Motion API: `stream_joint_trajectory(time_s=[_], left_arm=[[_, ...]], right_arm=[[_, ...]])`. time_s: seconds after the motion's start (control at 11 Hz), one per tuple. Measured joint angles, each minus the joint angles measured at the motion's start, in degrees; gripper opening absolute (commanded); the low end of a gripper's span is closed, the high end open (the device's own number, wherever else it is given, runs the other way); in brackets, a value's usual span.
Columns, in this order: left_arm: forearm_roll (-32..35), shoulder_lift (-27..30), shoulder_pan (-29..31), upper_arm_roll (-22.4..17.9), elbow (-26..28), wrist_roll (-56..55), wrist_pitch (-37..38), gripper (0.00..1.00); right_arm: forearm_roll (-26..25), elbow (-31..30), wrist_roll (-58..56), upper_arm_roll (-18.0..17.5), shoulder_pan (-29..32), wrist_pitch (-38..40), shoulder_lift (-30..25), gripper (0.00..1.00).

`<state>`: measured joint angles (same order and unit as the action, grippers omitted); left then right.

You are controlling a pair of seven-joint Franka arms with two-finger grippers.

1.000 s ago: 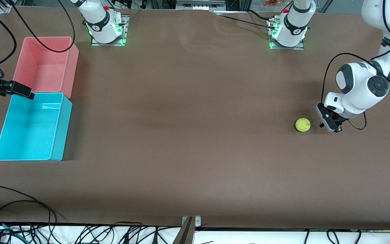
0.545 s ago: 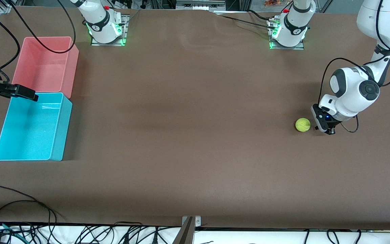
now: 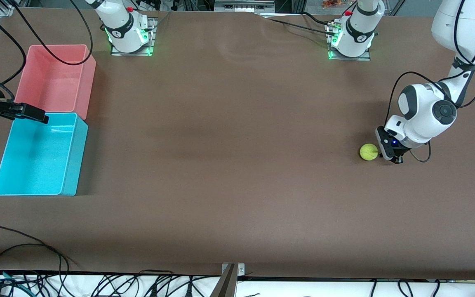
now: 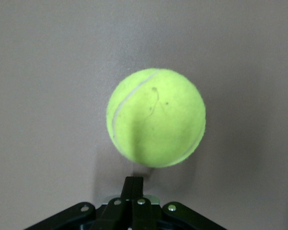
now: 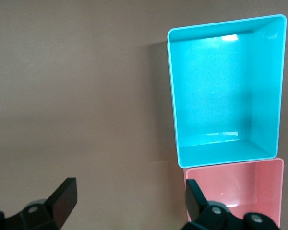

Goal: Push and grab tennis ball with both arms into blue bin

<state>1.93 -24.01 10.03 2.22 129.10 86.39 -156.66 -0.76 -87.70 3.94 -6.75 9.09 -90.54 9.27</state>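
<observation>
The left claw (image 3: pixel 390 153), fingers pressed together, has slid in until it sits just beside the tennis ball (image 3: pixel 368 152), which lies unmoved on the desk (image 3: pixel 237 165) toward the left arm's end; the push looks imminent. The right claw (image 3: pixel 27 112) waits spread apart over the blue bin (image 3: pixel 70 165)

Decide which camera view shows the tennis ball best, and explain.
The left wrist view: the ball fills the middle, seam visible, just ahead of the shut left gripper. The front view shows it small; the right wrist view misses it.
</observation>
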Motion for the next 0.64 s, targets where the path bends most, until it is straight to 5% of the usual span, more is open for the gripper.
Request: stream_joint_trajectory(time_s=[0.27,0.64], left_arm=[[-0.03,-0.25,-2.01,2.06,-0.22,-6.93,-0.44,0.0],[0.0,-2.47,-8.3,10.61,-6.01,-32.78,-0.25,0.0]], right_arm=[[0.0,0.0,0.0,0.0,-0.02,0.0,0.0,1.0],[0.0,-0.05,0.0,0.0,-0.13,0.04,0.02,1.0]])
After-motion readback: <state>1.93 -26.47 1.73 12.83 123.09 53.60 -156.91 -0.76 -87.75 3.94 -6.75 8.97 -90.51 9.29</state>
